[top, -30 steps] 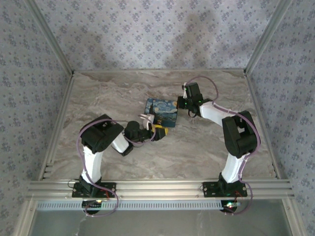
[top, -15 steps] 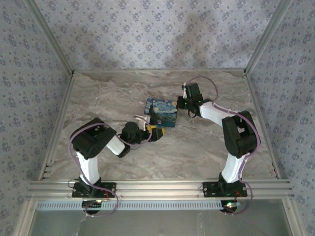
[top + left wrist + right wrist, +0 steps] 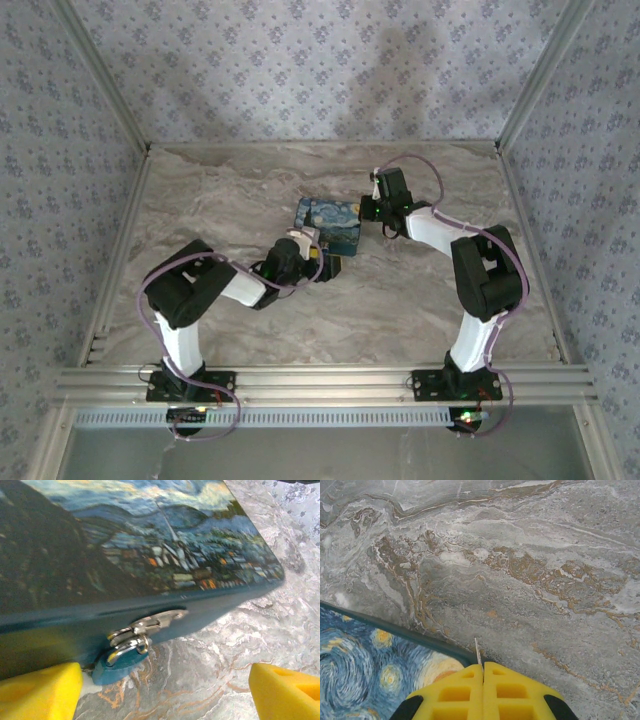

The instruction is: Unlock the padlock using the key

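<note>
Marble-patterned table (image 3: 230, 190) carries a blue box (image 3: 330, 222) printed with a swirling night-sky painting, lying near the middle of the top view.

In the left wrist view the box (image 3: 125, 555) fills the upper left. A silver hasp (image 3: 156, 622) hangs from its front edge. Below the hasp, a small teal padlock (image 3: 116, 668) hangs by its silver shackle, low against the box's front wall and down by the table (image 3: 225, 655). Whether the shackle is locked cannot be told.

The left gripper (image 3: 160, 692) is spread wide. One yellow fingertip (image 3: 40, 690) sits in the lower left corner, just beside the padlock. The other is in the lower right corner, well apart from it. In the top view this gripper (image 3: 318, 262) sits at the box's lower edge.

The right gripper (image 3: 372, 210) is at the box's right side in the top view. Its wrist view shows the yellow fingers (image 3: 450, 692) pressed together at the bottom centre, over the box's corner (image 3: 365, 660), with bare table (image 3: 520, 555) above. A thin metal sliver (image 3: 478, 658) pokes up from their seam. What it is cannot be told.
</note>
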`<action>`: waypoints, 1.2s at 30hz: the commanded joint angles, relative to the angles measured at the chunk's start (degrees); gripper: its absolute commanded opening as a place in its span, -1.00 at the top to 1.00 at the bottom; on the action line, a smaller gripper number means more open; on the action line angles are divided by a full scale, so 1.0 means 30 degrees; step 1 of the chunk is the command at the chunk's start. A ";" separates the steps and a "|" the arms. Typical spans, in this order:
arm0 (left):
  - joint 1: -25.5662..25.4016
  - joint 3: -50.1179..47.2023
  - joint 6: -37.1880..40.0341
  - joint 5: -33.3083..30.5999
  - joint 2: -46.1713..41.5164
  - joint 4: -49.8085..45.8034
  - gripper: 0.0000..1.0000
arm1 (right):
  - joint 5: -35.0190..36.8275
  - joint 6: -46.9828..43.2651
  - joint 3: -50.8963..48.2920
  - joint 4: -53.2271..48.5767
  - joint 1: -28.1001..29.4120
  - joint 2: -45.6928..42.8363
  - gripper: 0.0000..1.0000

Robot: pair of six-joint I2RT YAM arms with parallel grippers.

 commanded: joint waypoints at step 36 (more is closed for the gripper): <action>0.0051 -0.1013 -0.0449 -0.1850 -0.0387 -0.0276 -0.66 | -0.0705 0.0518 -0.0822 0.0772 0.0334 0.0003 1.00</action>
